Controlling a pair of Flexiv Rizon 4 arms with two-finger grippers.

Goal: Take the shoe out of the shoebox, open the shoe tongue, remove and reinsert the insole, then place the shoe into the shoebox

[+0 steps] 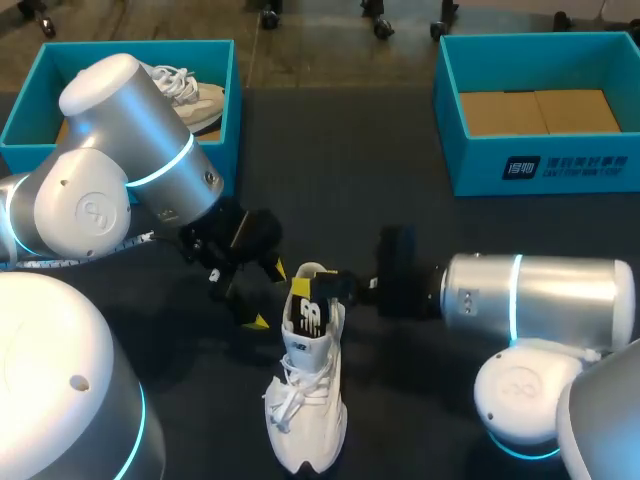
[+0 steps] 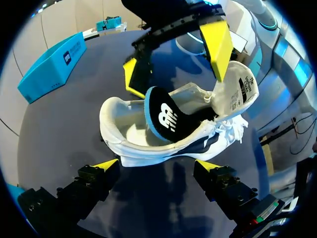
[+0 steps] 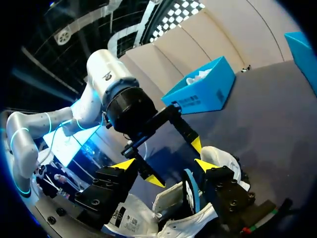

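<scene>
White shoe (image 1: pixel 305 400) laid on the dark counter (image 1: pixel 330 160) between two grippers.
At far left, a second shoe (image 1: pixel 195 95) is seen inside the left shoebox (image 1: pixel 20 120). The left gripper (image 2: pixel 157 164) is held just beside the white shoe's heel, jaws wide, nothing gripped. The insole (image 2: pixel 163 116) is stood up out of the shoe's opening. The right gripper (image 3: pixel 164 165) is set over that opening, jaws wide, one fingertip (image 2: pixel 218 44) at the raised tongue (image 2: pixel 240 91). The right shoebox (image 1: pixel 540 165) is seen at far right.

Shoe (image 1: pixel 305 420): white laced sneaker, upright on its sole on the dark worktop, toe toward the near edge.
Tongue (image 2: pixel 242 91): lifted, printed underside showing.
Insole (image 2: pixel 166 119): black, blue-edged, standing tilted half out of the opening.
Shoebox (image 1: pixel 540 165): teal, open, far right, well apart from the shoe.
</scene>
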